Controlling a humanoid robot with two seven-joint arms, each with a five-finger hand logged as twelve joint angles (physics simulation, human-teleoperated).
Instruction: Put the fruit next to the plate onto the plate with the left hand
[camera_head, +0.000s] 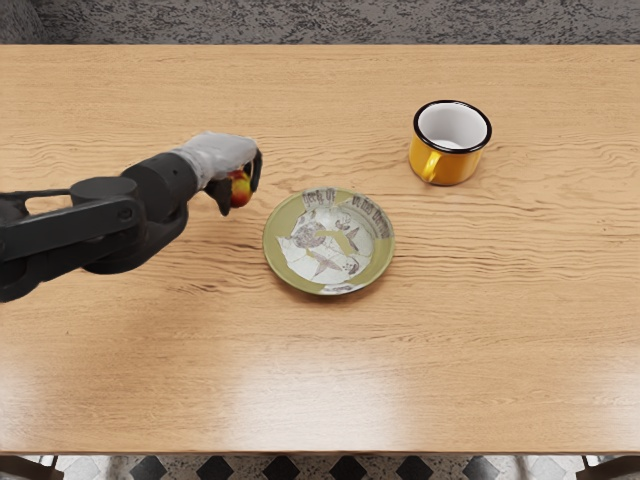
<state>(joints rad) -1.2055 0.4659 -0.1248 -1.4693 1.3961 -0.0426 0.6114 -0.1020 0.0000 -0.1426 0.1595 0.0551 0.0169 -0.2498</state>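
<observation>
A small red and yellow fruit (240, 188) shows between the fingers of my left hand (236, 178), just left of the plate. The hand's fingers are curled around it, and most of the fruit is hidden by them. The dark left arm reaches in from the left edge. An olive-rimmed plate (283, 262) with a pale drawing in its middle lies at the table's centre, a short gap to the right of the hand. Whether the fruit rests on the wood or is lifted off it I cannot tell. The right arm is out of sight.
A yellow enamel mug (450, 142) with a white inside and dark rim stands behind and to the right of the plate. The wooden table (320, 380) ends at a grey floor at the back and checkered tiles at the front.
</observation>
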